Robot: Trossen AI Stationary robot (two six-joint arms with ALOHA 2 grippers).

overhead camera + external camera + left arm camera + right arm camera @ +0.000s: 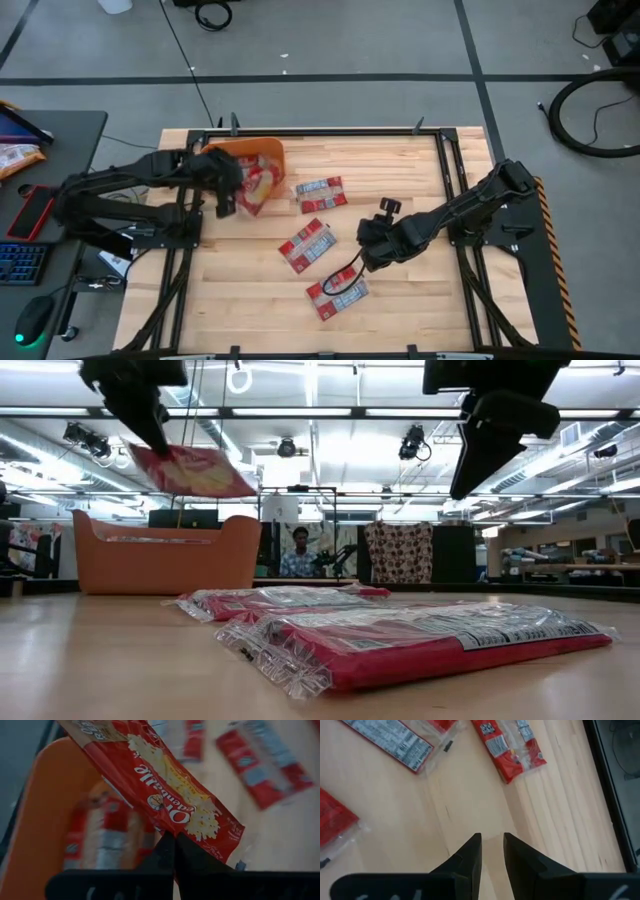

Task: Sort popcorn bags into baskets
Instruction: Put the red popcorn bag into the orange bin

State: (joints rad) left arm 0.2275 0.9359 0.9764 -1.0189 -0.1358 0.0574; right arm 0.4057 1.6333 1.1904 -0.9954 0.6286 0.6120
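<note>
holding one popcorn bag [165,785] in the left gripper [226,203], fingers closed tight on the lower edge of the packet, the yellow popcorn picture facing the wrist camera. hanging above the orange basket [262,152], at its near rim, as seen from above and also in the low view, where the held bag [195,470] tilts over the tub [165,555]. already some packets inside the basket [107,832], lying flat.

to do this step well: first to move a little more over the middle of the basket, because the bag hangs slanted and one corner seems to reach outside the rim. then to go lower before letting go, so that the flat packet does not slide on the others and jump out. to open fully, and to lift straight up.

right gripper [491,847] hovering above bare wood, between the scattered bags, fingers a little apart and holding nothing. three packets left on the table [240,300]: one near the basket [320,192], one in the middle [306,245], one near the front edge [337,297]. probably best to take the middle one next, close to the right gripper, and to keep well apart from the left arm during the drop.
</note>
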